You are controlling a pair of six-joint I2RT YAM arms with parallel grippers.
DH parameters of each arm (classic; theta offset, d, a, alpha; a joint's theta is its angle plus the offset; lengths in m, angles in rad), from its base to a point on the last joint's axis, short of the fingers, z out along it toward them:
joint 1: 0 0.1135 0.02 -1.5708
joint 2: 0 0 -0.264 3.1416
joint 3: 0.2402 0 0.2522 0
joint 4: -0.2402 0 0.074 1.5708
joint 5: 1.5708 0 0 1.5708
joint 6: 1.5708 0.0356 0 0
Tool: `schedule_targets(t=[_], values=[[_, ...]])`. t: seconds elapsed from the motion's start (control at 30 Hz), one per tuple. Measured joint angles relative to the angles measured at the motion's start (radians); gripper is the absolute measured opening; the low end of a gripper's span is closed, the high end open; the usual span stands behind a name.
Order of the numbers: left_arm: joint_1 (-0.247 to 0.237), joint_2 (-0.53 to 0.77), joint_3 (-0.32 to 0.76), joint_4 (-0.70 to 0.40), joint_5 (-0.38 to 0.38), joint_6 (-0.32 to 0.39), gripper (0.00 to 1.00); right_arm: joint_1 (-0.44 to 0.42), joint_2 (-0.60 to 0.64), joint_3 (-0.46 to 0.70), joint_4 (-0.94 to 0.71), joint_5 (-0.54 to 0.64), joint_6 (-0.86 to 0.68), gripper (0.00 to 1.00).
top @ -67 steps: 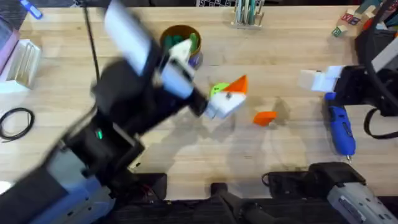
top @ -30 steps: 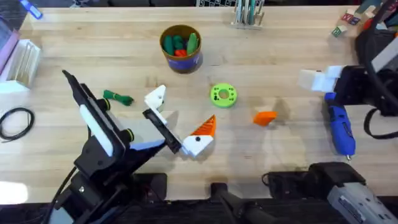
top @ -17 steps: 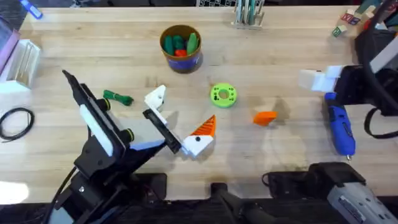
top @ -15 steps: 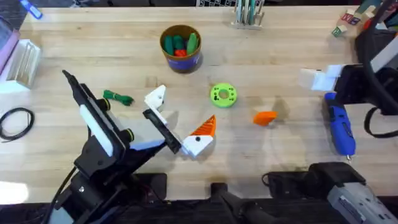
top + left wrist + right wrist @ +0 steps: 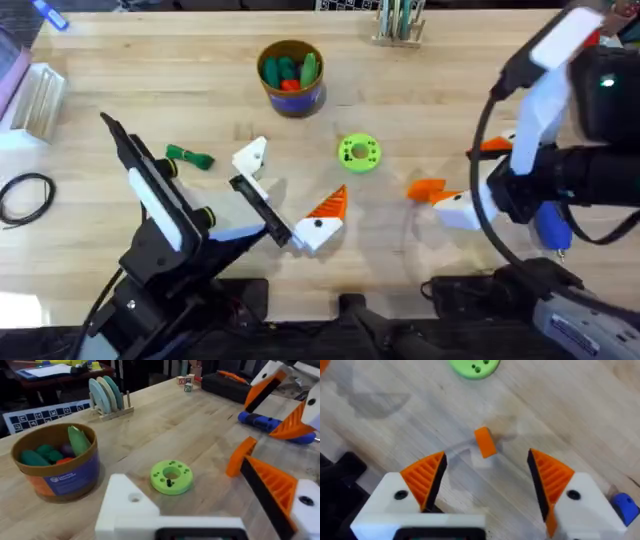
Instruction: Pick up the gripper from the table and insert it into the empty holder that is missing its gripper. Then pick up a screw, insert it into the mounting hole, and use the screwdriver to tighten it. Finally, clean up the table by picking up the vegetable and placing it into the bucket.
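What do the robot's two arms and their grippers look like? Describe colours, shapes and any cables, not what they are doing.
Both arms are black with white covers and grey bases. A black cable loops along the right arm. The right gripper has two white blocky mounts carrying orange ribbed wedge fingers. The left gripper has one orange finger on a white block; its other white mount is bare, with a round hole.

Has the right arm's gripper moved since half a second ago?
Yes. The right gripper has swung in from the table's right edge toward the middle, now open over the orange block, nearer the green disc.
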Motion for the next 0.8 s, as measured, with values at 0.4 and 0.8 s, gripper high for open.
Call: schedule_targets(t=[0.4, 0.8], values=[[0.0, 0.0, 0.0, 0.0, 0.0, 0.0, 0.986, 0.016, 0.234, 0.0, 0.026, 0.002, -0.061, 0.973], [0.0, 0.0, 0.0, 0.0, 0.0, 0.0, 0.986, 0.073, 0.328, 0.0, 0.082, 0.095, -0.1, 0.743]])
